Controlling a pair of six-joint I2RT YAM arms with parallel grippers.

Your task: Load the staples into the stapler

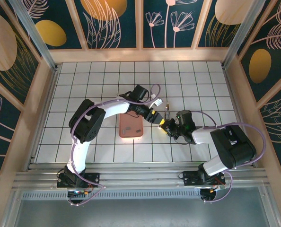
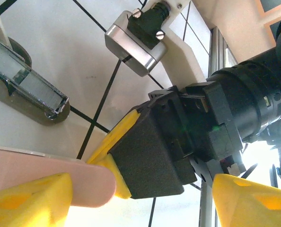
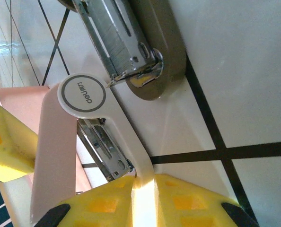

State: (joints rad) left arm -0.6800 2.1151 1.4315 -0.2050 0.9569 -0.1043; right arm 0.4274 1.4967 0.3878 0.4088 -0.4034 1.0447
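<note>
Reaches inward from both sides to the middle of the white tiled table (image 1: 83, 80); pinches glossy pink-and-white plastic mini stapler (image 3: 55, 156), hinged open, in right gripper (image 3: 143, 196); holds left gripper (image 2: 143, 198) spread wide.

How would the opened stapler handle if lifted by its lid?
The stapler is hinged open, so its base may swing. Its glossy lid could slip from the right gripper. Small, so likely light.

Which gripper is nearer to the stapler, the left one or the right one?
Right. The right gripper is shut on the white part of the stapler. The left gripper is open, close beside the pink part.
</note>
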